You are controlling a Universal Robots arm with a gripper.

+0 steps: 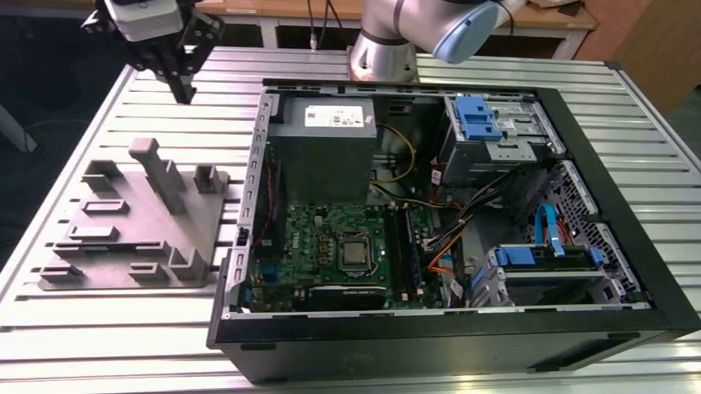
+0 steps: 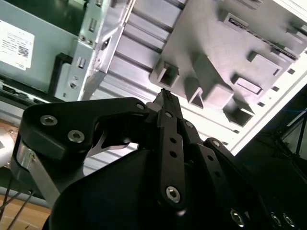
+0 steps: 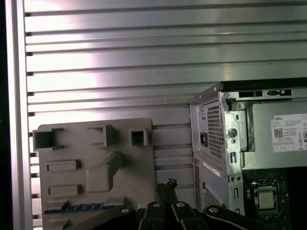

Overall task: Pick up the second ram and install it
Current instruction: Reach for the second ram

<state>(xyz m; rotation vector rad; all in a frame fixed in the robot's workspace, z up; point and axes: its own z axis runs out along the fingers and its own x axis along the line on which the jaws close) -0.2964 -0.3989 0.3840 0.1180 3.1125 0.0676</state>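
My gripper hangs above the slatted table at the exterior view's back left, beyond the grey fixture. Its black fingers meet at the tips in both wrist views, shut with nothing between them. In the first wrist view a thin strip with a bluish row, probably the second ram, lies in a slot of the fixture, apart from the gripper. The motherboard's long black slots run beside the processor socket inside the open case.
The open computer case fills the exterior view's middle and right, with the power supply, blue drive cages and loose cables inside. The fixture carries upright blocks. The arm's base stands behind the case.
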